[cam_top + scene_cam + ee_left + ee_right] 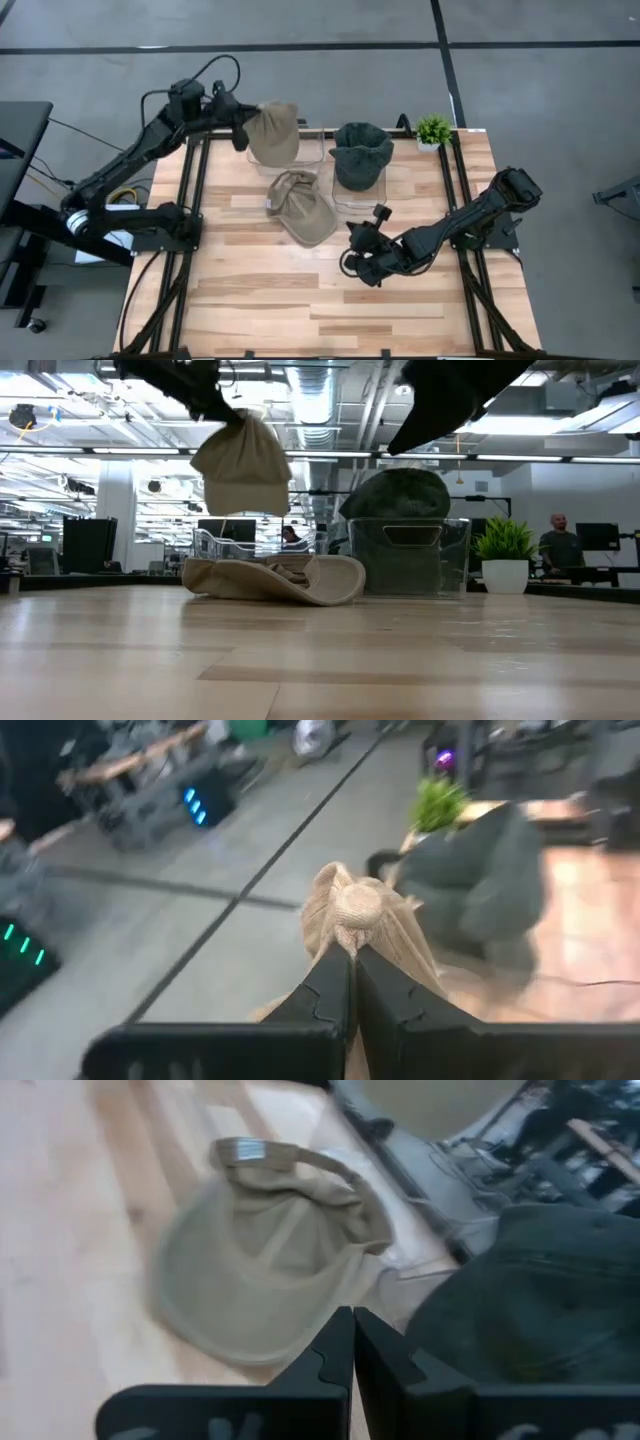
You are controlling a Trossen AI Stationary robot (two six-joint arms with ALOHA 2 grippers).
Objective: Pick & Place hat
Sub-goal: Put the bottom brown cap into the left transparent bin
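A tan hat hangs in the air at the table's far left, above a clear bin, with my left gripper shut on it. A second tan hat lies upside down on the wood, its brim on the table. A dark green hat sits on top of another clear bin. My right gripper hovers shut and empty just right of the lying hat, which shows past its fingers. My left gripper pinches a bunched bit of the tan hat's crown cloth between its two fingers. The fingers come nearly level from the table's left side, slanting a little down. The hat hangs slack below the fingers, lifted clear of bin and table.
A small potted plant stands at the far right corner. The two clear bins stand side by side along the far edge. The near half of the wooden table is bare wood. Black frame rails run along both sides.
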